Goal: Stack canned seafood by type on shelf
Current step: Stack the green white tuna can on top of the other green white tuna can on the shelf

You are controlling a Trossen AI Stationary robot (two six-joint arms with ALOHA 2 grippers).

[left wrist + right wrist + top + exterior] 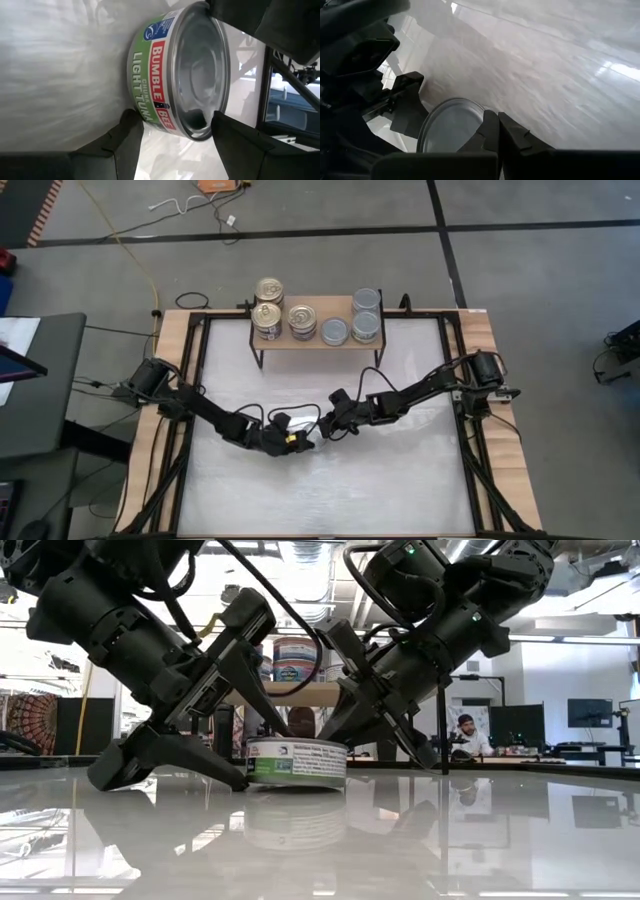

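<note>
Clearly a green-labelled tuna can (170, 75), plain silver lid

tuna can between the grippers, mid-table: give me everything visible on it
The tuna can is a short round tin with a plain silver-grey lid and a green-and-white label with a red Bumble Bee band reading "light tuna". It stands flat on the white table, in front of the shelf. The left gripper has one finger low beside it and the other over its lid; contact isn't clear. The shut right gripper rests at its lid rim.
</note>
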